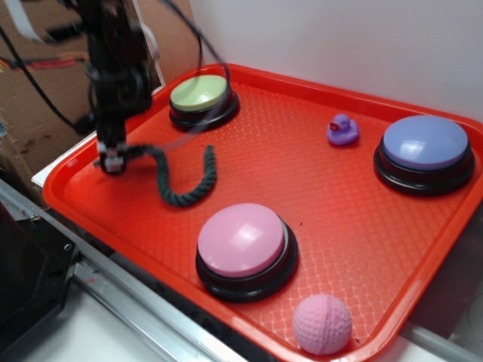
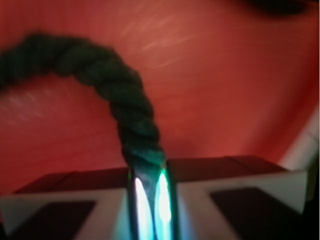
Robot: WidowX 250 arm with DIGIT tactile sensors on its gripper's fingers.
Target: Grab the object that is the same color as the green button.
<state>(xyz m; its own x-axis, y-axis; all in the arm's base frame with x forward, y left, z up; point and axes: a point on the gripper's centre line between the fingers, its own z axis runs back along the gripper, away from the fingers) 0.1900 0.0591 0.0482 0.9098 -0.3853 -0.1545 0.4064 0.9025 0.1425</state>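
Wrist view shows the gripper [image 2: 150,192] clamped on one end of the dark green rope [image 2: 112,85] — thick twisted strands, curving away over the red tray [image 2: 225,90]; exterior view has the rope's free end hooked upward beside the green button [image 1: 201,96], its dome smooth and pale; the tray's floor is cross-hatched plastic, a white wall [image 1: 339,38] behind.

Dark green twisted rope [image 1: 185,181], curved like a hook on the tray, near pale-green domed button [image 1: 202,98]
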